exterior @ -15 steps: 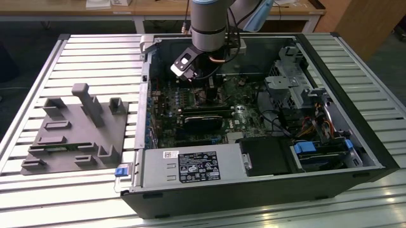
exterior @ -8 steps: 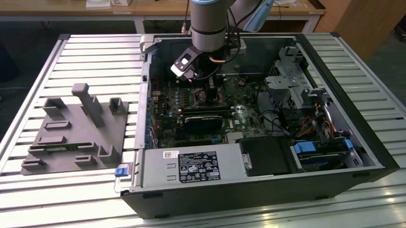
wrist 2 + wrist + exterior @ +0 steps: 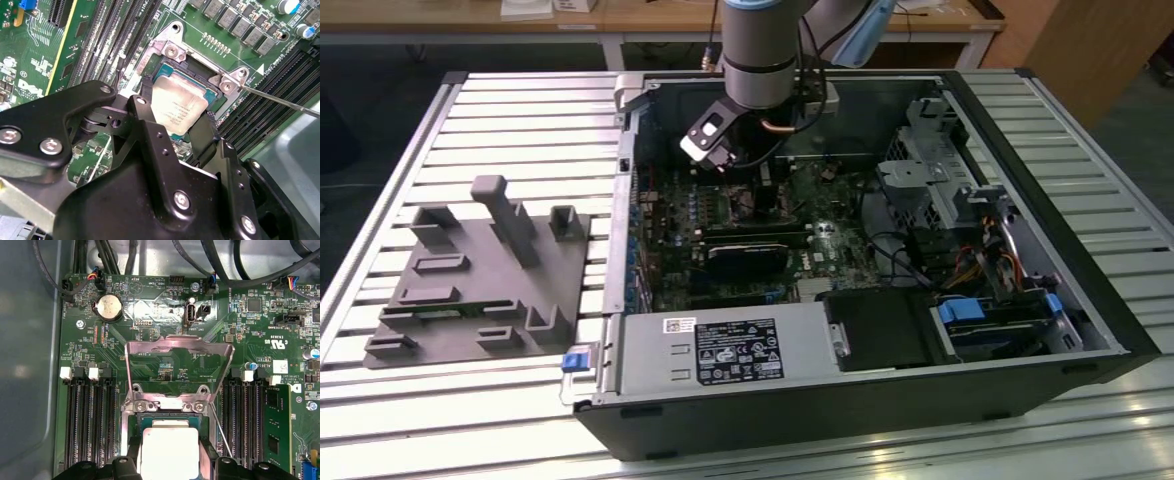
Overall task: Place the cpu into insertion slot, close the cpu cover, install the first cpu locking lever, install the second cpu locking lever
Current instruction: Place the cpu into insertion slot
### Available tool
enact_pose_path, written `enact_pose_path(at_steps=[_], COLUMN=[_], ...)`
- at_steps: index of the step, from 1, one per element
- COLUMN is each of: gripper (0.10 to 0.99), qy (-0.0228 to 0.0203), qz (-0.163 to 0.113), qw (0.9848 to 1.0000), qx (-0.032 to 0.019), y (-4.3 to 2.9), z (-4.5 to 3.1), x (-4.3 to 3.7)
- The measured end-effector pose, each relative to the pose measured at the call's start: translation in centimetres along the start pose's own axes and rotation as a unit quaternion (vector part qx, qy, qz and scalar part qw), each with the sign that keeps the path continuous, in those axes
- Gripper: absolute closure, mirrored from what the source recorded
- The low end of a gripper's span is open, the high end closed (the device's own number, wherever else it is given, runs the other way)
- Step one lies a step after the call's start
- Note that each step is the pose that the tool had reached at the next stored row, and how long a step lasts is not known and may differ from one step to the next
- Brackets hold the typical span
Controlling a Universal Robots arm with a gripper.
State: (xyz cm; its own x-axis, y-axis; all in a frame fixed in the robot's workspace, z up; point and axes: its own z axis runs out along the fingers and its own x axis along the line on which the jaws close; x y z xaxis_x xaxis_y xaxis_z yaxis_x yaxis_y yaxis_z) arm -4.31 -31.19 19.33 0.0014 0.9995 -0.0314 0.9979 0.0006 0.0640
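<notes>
The cpu (image 3: 177, 107), a square chip with a silvery top, sits between my gripper's (image 3: 175, 127) two black fingers (image 3: 142, 117), which press on its opposite edges. It hangs just over the insertion slot (image 3: 163, 73), the square socket in the green board. In the first wrist view the cpu (image 3: 169, 452) is over the insertion slot (image 3: 134, 421), and the cpu cover (image 3: 131, 370), a silvery frame with a big window, stands flipped up behind it. A thin metal locking lever (image 3: 280, 100) sticks out beside the socket. In the exterior view my gripper (image 3: 744, 178) reaches down into the open computer case.
Black memory slots (image 3: 87, 425) flank the socket, and a memory stick (image 3: 276, 425) stands on one side. The case walls (image 3: 1067, 330), drive cage (image 3: 934, 170) and power supply (image 3: 720, 350) ring the board. A grey fixture (image 3: 480, 270) lies at the exterior view's left.
</notes>
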Motion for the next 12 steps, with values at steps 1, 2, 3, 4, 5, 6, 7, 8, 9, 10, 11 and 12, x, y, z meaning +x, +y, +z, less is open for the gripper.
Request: enact_pose_path(at_steps=[1, 2, 3, 4, 5, 6, 7, 8, 9, 10, 11, 12], gripper=[0.545, 0.545, 0.545, 0.545, 0.533, 0.533, 0.475, 0.475, 0.475, 0.475, 0.475, 0.475], qy=[0.0, 0.0, 0.0, 0.0001, 0.0001, 0.0, 0.0, 0.0, 0.0, 0.0, 0.0, -0.0002], qz=[0.0, 0.0, 0.0, 0.0, 0.0, 0.0, 0.0, 0.0, 0.0, 0.0, 0.0, 0.0], qw=[1.0, 1.0, 1.0, 1.0, 1.0, 1.0, 1.0, 1.0, 1.0, 1.0, 1.0, 1.0], qx=[0.0, 0.0, 0.0, -0.0001, -0.0001, -0.0001, -0.0001, 0.0, 0.0, 0.0, 0.0, 0.0001], y=[0.0, 0.01, 0.01, 0.01, 0.02, 0.02, 0.02, 0.02, 0.03, 0.03, 0.03, 0.03], z=[0.0, 0.0, 0.0, 0.01, 0.01, 0.01, 0.01, 0.01, 0.0, 0.0, 0.0, -0.04], x=[0.0, 0.0, 0.0, 0.0, 0.0, 0.0, 0.0, 0.0, 0.0, 0.0, 0.0, 0.0])
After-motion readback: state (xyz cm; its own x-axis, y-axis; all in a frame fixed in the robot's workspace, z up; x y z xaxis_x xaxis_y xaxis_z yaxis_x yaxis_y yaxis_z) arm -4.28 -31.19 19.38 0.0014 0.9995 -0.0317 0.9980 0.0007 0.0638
